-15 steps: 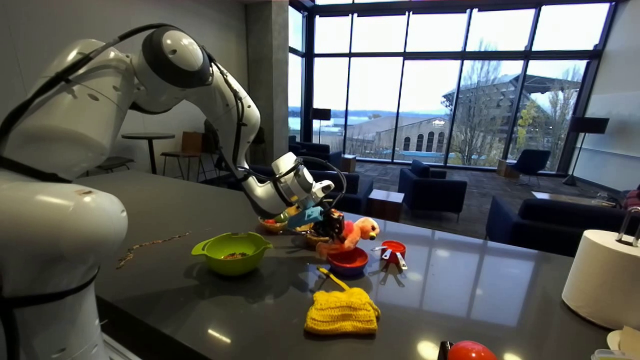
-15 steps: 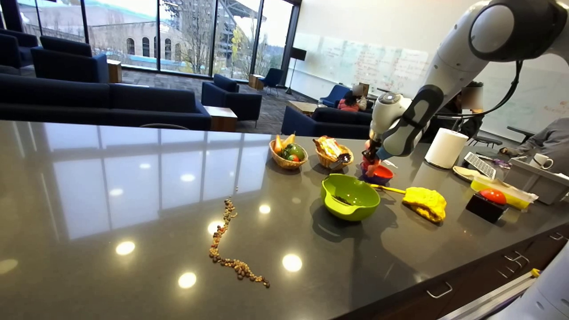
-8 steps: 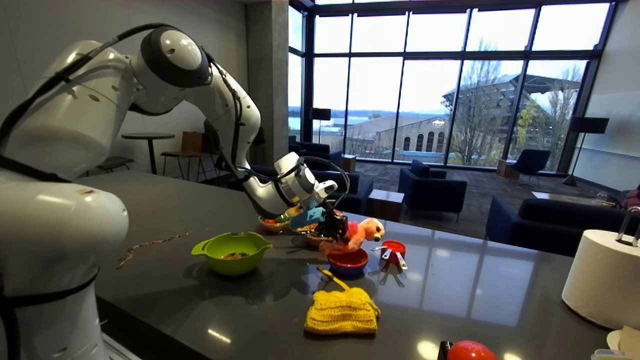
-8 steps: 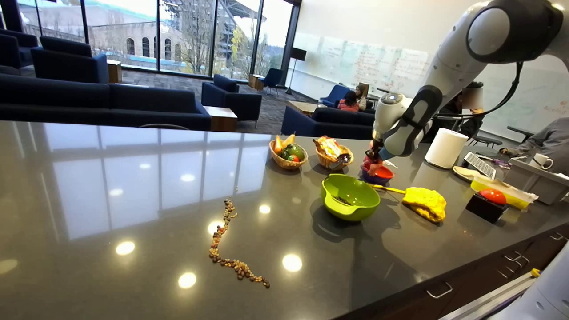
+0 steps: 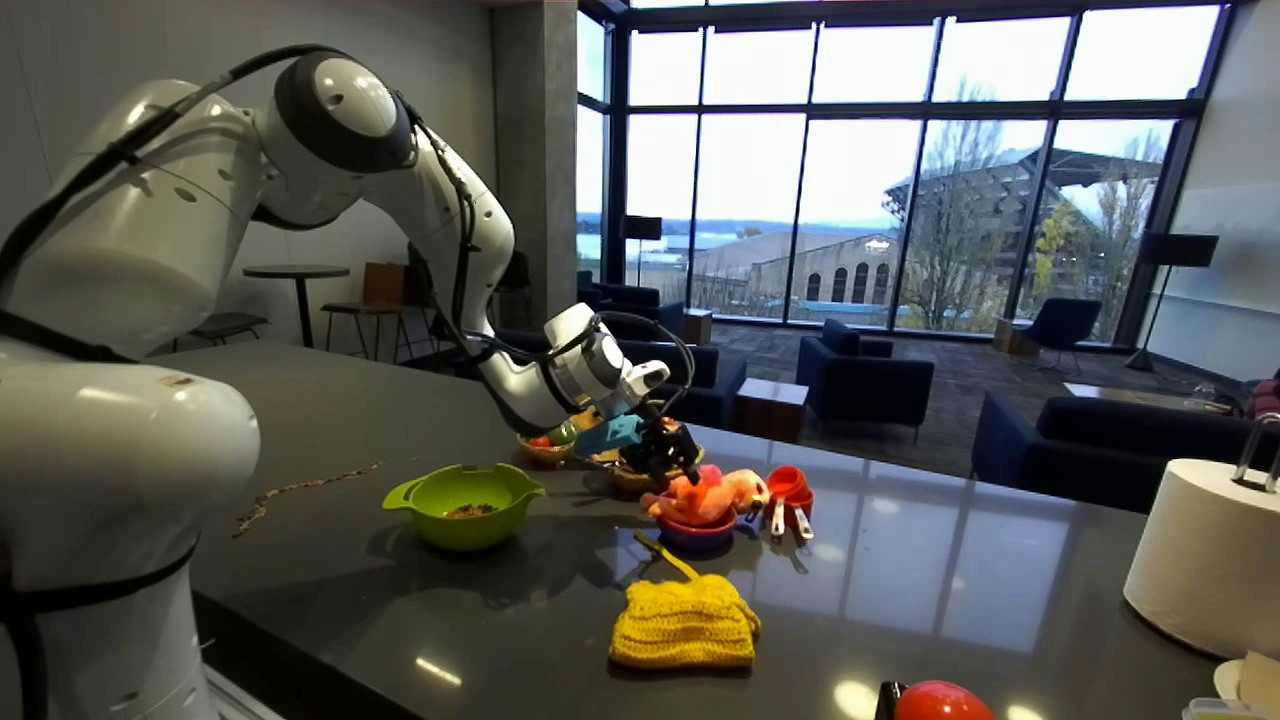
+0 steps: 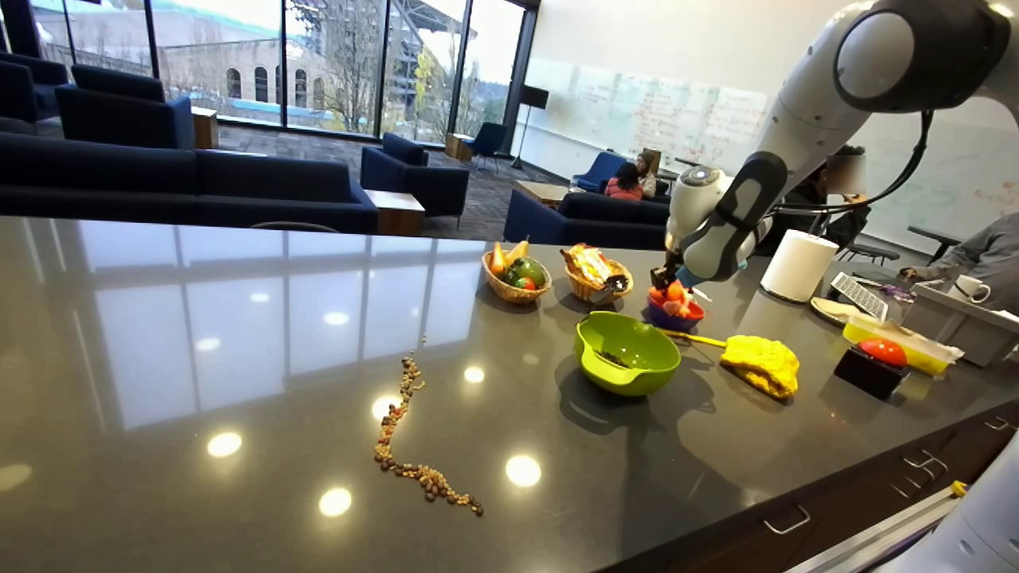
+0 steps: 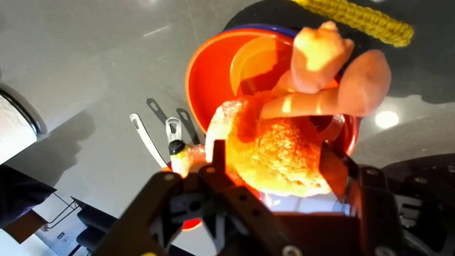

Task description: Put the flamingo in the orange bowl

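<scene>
Most of the job is looking done: the flamingo [image 5: 710, 496] is lying across the orange bowl [image 7: 213, 71]. My hand [image 7: 275, 158] is hovering just above, its fingers [image 7: 331, 170] standing wide apart to either side of the pink body in the wrist view, so I am judging that it is gripping nothing; whether a finger is touching the plush, I cannot tell. In an exterior view, the head is hanging past the right rim beside the red measuring cups [image 5: 792, 486] and the feet are poking over the left rim, so it is not lying wholly inside. What is remaining, I am judging, is lifting clear without dragging it out.
</scene>
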